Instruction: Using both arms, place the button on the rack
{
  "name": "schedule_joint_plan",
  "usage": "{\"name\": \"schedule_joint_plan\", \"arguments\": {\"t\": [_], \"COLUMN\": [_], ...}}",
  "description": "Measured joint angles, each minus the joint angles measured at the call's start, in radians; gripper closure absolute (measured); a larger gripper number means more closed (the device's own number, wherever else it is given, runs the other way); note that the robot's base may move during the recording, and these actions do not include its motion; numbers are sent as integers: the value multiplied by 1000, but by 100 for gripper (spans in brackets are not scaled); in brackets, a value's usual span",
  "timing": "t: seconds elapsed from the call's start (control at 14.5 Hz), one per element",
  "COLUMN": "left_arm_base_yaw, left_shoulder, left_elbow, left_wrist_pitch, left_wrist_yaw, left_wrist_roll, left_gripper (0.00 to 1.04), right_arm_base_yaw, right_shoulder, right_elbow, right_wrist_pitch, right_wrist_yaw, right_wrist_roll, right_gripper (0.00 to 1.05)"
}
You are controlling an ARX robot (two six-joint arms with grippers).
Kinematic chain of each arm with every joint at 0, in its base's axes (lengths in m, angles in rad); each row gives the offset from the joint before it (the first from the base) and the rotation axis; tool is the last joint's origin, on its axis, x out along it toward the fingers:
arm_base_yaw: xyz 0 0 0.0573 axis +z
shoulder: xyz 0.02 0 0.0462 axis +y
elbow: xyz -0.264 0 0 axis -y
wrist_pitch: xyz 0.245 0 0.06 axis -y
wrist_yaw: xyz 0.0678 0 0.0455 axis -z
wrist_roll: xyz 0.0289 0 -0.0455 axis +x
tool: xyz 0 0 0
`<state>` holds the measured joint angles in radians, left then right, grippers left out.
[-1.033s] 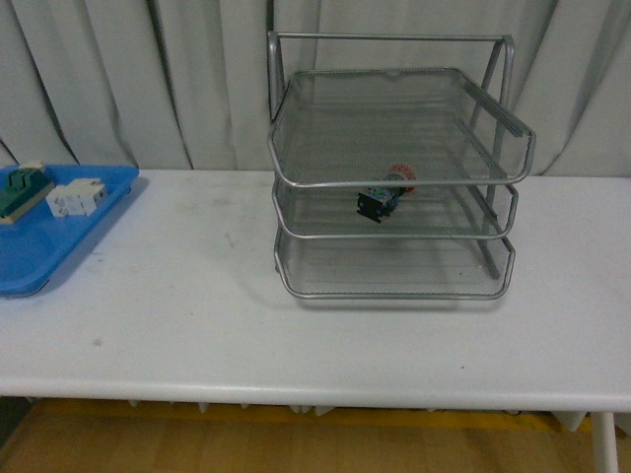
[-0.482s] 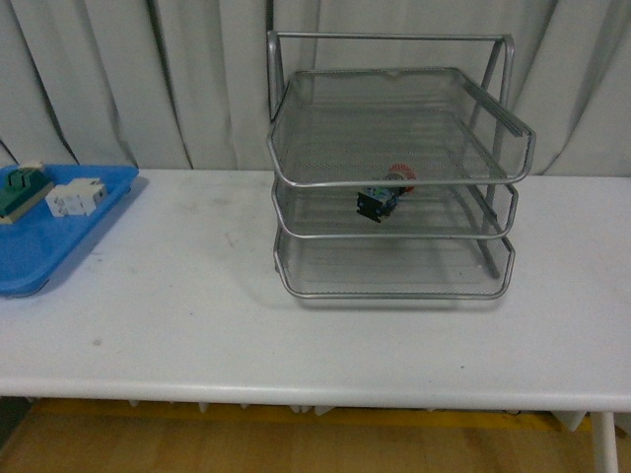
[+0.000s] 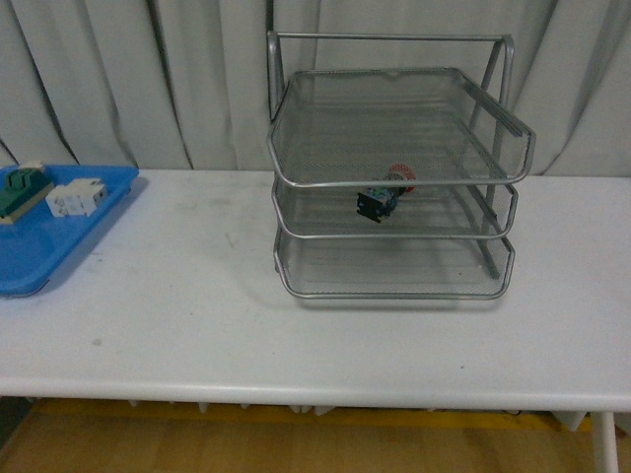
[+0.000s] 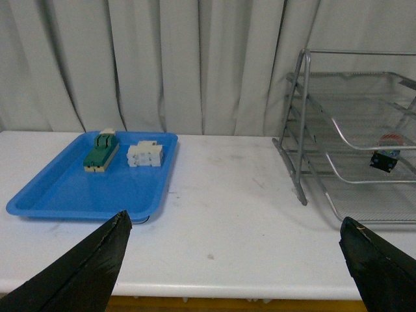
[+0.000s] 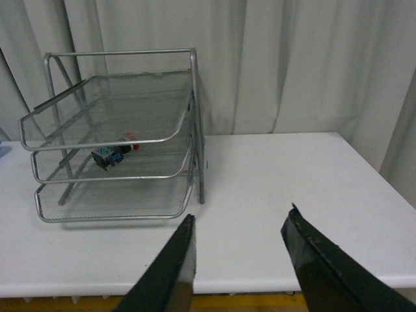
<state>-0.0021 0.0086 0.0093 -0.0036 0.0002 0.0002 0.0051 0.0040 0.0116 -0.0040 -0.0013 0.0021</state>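
The silver wire-mesh rack [image 3: 394,177] stands on the white table, right of centre in the front view. The button [image 3: 385,194], red cap on a dark body, lies on the rack's middle tier; the left wrist view also catches the button [image 4: 385,156], and so does the right wrist view [image 5: 114,154]. Neither arm appears in the front view. My left gripper [image 4: 234,224] hangs open over the table's near edge, between the blue tray and the rack [image 4: 351,130], holding nothing. My right gripper [image 5: 240,218] is open and empty, off to the side of the rack [image 5: 117,136].
A flat blue tray [image 3: 39,241] sits at the table's left end, carrying a green-and-cream block [image 3: 22,189] and a white blocky component [image 3: 77,197]. Grey curtains hang behind the table. The table's front edge [image 3: 315,389] runs across the lower view.
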Motion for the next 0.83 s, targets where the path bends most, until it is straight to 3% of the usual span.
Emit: {"name": "schedule_joint_plan", "arguments": {"t": [0.07, 0.28, 0.83], "left_arm_base_yaw": [0, 0, 0], "left_shoulder": [0, 0, 0], "left_elbow": [0, 0, 0], "left_wrist_pitch": [0, 0, 0], "left_wrist_yaw": [0, 0, 0], "left_wrist_roll": [0, 0, 0], "left_gripper": [7, 7, 7], "right_arm_base_yaw": [0, 0, 0], "right_shoulder": [0, 0, 0], "right_elbow": [0, 0, 0], "right_wrist_pitch": [0, 0, 0], "right_wrist_yaw": [0, 0, 0], "right_wrist_roll": [0, 0, 0], "right_gripper": [42, 5, 6]}}
